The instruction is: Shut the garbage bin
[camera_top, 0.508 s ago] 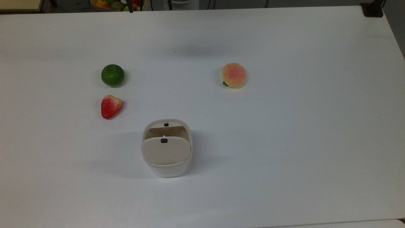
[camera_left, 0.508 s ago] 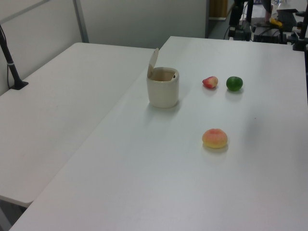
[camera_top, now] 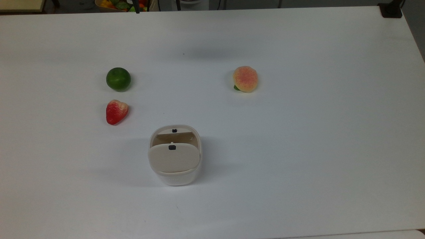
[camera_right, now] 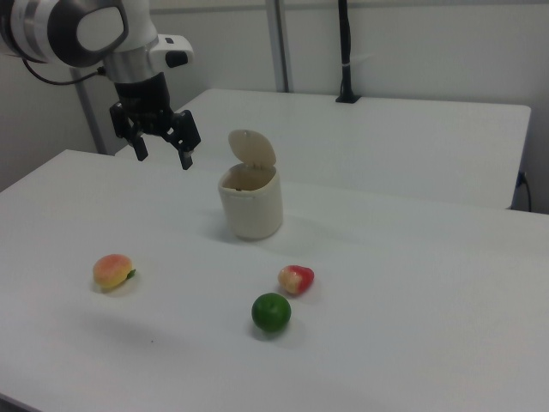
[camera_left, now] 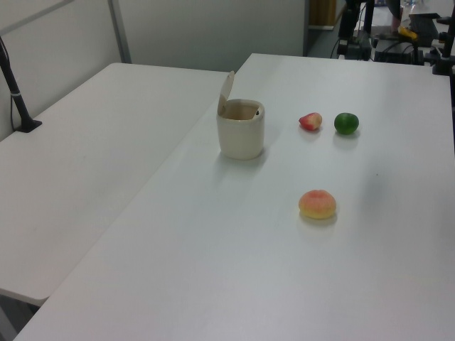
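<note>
Overall, nothing has shifted since the earlier frames — every item on the white table (camera_top: 298, 149) sits where it did. In the right view the arm (camera_right: 81, 30) fills the upper left, its gripper (camera_right: 163, 148) hanging in the air with fingers spread apart, holding nothing. The garbage bin (camera_top: 175, 166) stands low of centre in the top view, its lid (camera_right: 252, 148) upright — open. A peach (camera_top: 245, 78), lime (camera_top: 118, 79) and strawberry (camera_top: 116, 111) lie apart.

In the top view, strawberry (camera_top: 116, 112) lies between lime (camera_top: 118, 79) and bin (camera_top: 174, 154).
</note>
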Controlling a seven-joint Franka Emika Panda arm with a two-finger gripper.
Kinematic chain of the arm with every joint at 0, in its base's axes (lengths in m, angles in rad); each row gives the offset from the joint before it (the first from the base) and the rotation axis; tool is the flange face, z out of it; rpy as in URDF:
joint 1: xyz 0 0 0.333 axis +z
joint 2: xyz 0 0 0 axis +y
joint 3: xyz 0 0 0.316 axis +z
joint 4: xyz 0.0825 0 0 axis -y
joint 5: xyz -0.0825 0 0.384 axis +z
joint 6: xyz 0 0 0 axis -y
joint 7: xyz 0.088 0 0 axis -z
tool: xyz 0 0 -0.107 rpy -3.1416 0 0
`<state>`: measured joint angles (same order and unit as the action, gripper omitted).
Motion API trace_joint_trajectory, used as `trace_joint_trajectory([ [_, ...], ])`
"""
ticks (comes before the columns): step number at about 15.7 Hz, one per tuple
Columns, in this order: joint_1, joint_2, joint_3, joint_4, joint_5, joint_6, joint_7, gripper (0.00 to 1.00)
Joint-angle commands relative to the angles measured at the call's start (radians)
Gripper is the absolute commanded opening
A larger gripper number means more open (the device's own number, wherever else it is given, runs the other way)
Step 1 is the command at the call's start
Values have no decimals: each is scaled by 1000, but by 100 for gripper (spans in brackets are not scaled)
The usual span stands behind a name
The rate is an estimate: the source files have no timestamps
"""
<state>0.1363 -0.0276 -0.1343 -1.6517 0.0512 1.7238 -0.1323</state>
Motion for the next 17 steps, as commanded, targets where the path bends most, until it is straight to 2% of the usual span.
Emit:
trace_joint_trajectory([
  [1,12,-5,-11,-11,-11,26,-3,100],
  [3,12,-5,-11,-11,-11,26,-7,89],
  [8,12,-3,-11,-14,-8,60,-9,41],
  [11,11,-2,-11,-13,-5,66,-12,19],
  [13,11,5,-11,-14,-2,88,-10,8],
  [17,11,8,-11,-14,1,94,-10,5],
])
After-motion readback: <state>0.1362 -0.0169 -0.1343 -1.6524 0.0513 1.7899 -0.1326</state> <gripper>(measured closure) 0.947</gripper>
